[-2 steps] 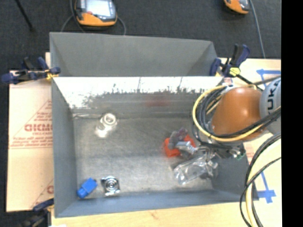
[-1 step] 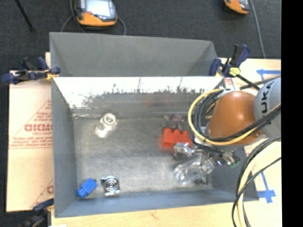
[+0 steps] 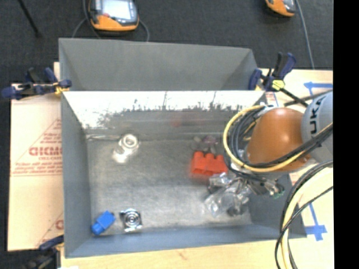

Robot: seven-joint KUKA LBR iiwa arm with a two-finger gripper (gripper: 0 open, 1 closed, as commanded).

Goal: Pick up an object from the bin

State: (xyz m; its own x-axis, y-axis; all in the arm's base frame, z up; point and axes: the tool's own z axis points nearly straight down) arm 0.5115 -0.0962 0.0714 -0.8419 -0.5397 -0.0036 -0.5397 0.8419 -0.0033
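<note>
Orange wrist cover (image 3: 277,136), looped cables (image 3: 231,144) — metal gripper (image 3: 229,198)

Bright, even light falls from above into the bin (image 3: 162,189). Its metal floor gleams pale, and the far wall toward 12 o'clock is washed almost white by glare. The orange wrist cover (image 3: 277,136) at 3 o'clock carries a soft sheen. Shadows are faint and short, and the carpet (image 3: 185,15) beyond 12 o'clock lies dim.

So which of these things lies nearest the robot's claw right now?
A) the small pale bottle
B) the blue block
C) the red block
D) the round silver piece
C: the red block sits just beside the gripper at the right of the bin, while the blue block, silver piece and pale bottle lie far off to the left.
</note>
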